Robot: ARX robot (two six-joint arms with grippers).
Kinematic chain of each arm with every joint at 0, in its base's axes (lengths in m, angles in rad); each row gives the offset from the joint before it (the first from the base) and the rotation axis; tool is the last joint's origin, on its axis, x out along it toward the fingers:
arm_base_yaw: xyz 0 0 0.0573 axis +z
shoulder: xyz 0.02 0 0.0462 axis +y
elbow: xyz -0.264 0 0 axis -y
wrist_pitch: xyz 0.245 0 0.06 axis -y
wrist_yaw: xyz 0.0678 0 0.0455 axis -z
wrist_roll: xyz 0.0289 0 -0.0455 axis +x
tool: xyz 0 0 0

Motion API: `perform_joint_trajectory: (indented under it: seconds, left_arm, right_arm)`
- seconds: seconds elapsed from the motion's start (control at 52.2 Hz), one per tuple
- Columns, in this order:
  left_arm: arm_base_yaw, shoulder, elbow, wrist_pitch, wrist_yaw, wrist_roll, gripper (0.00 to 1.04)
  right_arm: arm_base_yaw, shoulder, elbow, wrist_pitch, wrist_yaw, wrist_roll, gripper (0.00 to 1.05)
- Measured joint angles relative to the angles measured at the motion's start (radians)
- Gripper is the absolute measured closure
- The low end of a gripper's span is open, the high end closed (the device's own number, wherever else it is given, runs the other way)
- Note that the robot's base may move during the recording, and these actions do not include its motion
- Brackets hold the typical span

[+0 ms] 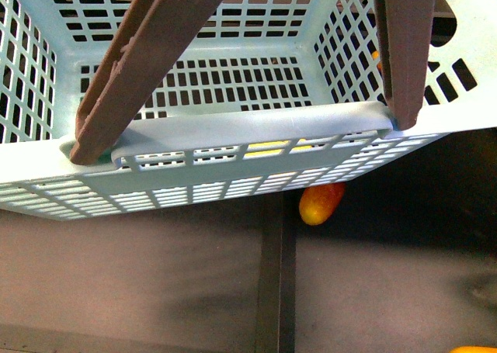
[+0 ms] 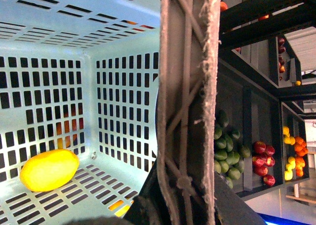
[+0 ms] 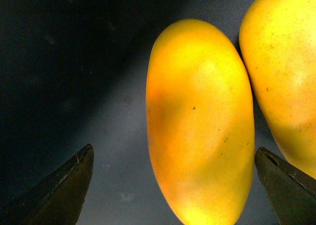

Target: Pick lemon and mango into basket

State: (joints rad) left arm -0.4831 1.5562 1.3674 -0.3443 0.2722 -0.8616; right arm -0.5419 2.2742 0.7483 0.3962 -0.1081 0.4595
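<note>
Two dark fingers (image 3: 64, 185) of the right end effector (image 3: 174, 153) stand apart, one on each side of a mango (image 3: 200, 121). Neither finger touches the fruit.

The mango lies directly ahead of this end effector on the dark table (image 3: 74, 62). Its long axis runs across the line joining the fingers, so the jaws bracket the narrow dimension. Judgement: the orientation suits a straight advance and closure with no wrist rotation.

A second mango (image 3: 284, 76) lies just beside the first, close to one finger. Judgement: that finger may strike the neighbour during the advance.

The basket (image 1: 233, 128) hangs close before the body camera, above the table, with its brown handles (image 1: 147, 50) raised. The left wrist view looks along one handle into the basket. This suggests that the left arm carries it. The fingers of the left end effector cannot be made out, so its state cannot be told.

The lemon (image 2: 49, 169) rests on the basket floor, near a lattice wall. Judgement: the lemon step is complete, the mango step is open, and the right arm is the nearer arm.

Below the basket, a red-yellow fruit (image 1: 321, 203) lies on the table. Whether it is the bracketed mango cannot be told.

Farthest away, shelves (image 2: 256, 86) carry green fruit (image 2: 227, 151) and red fruit (image 2: 264, 158).
</note>
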Motion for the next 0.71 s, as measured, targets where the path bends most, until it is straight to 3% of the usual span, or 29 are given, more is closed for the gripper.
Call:
perform_joint_trajectory:
  seconds: [0.479, 0.709]
  left_arm:
    - [0.000, 0.000, 0.000, 0.000, 0.008, -0.001, 0.99]
    - [0.000, 0.000, 0.000, 0.000, 0.002, 0.000, 0.99]
  right_arm:
    - [0.045, 0.143, 0.130, -0.031, 0.016, 0.056, 0.09]
    - [0.049, 0.149, 0.139, -0.035, -0.002, 0.076, 0.40]
